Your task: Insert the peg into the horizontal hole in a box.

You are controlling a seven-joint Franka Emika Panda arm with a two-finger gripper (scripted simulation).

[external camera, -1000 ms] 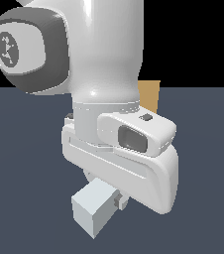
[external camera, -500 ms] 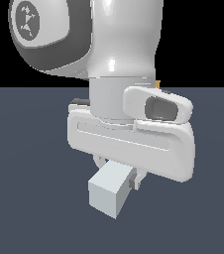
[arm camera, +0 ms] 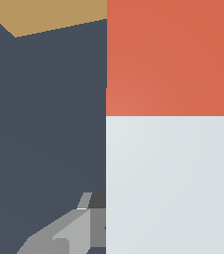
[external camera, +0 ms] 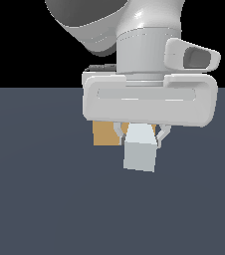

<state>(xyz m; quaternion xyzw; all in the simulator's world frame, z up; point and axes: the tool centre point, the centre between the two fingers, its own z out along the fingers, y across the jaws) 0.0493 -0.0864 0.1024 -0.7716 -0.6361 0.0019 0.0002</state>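
Note:
My gripper (external camera: 140,135) is shut on the peg (external camera: 140,149), holding it level above the floor with its pale grey-white end face toward the exterior camera. In the wrist view the peg (arm camera: 167,163) runs from its pale half to its orange-red end (arm camera: 167,57), which points at the tan box (arm camera: 54,17). In the exterior view the box (external camera: 106,132) shows only as a tan patch behind the fingers (external camera: 117,132), mostly hidden by the hand. The hole is hidden in both views.
The dark grey-blue floor (external camera: 40,199) spreads all around. The white hand and arm (external camera: 149,97) fill the upper middle of the exterior view and block the box.
The arm has swung toward the exterior view's right and turned. The peg now points straight away from the camera, its end face square on. The box patch now shows below the hand instead of above it.

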